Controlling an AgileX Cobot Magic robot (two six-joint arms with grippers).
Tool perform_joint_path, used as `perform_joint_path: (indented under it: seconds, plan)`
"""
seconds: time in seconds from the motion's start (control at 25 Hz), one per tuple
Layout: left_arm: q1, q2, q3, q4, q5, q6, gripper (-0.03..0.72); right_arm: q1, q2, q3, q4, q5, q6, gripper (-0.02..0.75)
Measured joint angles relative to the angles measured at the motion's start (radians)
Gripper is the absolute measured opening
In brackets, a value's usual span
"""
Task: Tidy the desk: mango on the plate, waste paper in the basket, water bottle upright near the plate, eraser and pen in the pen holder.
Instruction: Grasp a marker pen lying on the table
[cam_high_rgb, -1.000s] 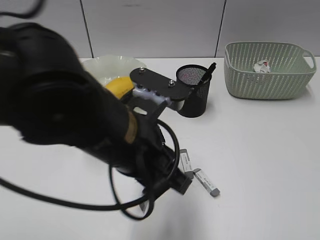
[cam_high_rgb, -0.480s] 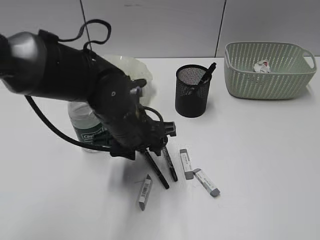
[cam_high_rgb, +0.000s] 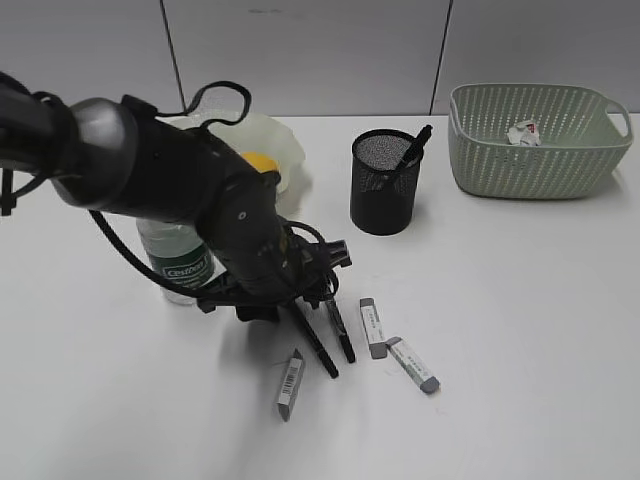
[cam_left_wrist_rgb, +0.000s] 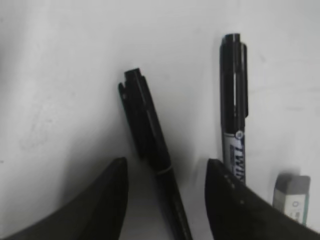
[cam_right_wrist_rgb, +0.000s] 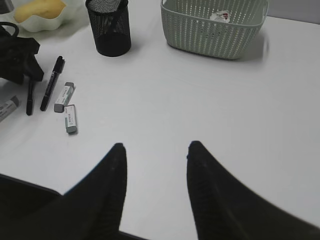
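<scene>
My left gripper (cam_high_rgb: 302, 308) is down on the desk (cam_high_rgb: 520, 300), open, its jaws (cam_left_wrist_rgb: 167, 162) straddling a black pen (cam_left_wrist_rgb: 149, 125) without touching it. A second pen, a marker (cam_left_wrist_rgb: 234, 115), lies just outside the right finger. Three grey erasers (cam_high_rgb: 372, 327) (cam_high_rgb: 413, 364) (cam_high_rgb: 290, 383) lie nearby. The water bottle (cam_high_rgb: 180, 255) stands upright beside the plate (cam_high_rgb: 280, 140), which holds the mango (cam_high_rgb: 260, 162). The pen holder (cam_high_rgb: 385, 185) has one pen in it. The waste paper (cam_high_rgb: 523, 133) lies in the basket (cam_high_rgb: 540, 150). My right gripper (cam_right_wrist_rgb: 156, 146) hovers open and empty over bare desk.
The left arm's bulk and cables (cam_high_rgb: 170, 190) hide part of the bottle and plate. The basket (cam_right_wrist_rgb: 215, 27) sits at the far right near the wall; the pen holder (cam_right_wrist_rgb: 109, 27) stands between it and the plate (cam_right_wrist_rgb: 37, 20).
The left arm came down over the pens. The bottle now stands free beside the plate. The right gripper has not moved.
</scene>
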Motion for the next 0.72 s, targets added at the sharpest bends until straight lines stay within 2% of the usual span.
perform_joint_path:
  seconds: [0.12,0.32,0.52,0.72]
  plan:
    - [0.000,0.021,-0.032,0.019,0.001,-0.009,0.347,0.000,0.000,0.000,0.000,0.000,0.000,0.330]
    - [-0.002,0.057,-0.086,0.032,0.038,-0.013,0.191,0.000,0.000,0.000,0.000,0.000,0.000,0.325]
    - [-0.003,0.062,-0.096,0.038,0.058,-0.013,0.164,0.000,0.000,0.000,0.000,0.000,0.001,0.321]
    - [-0.003,0.064,-0.101,0.040,0.061,-0.013,0.083,0.000,0.000,0.000,-0.001,0.000,0.001,0.321]
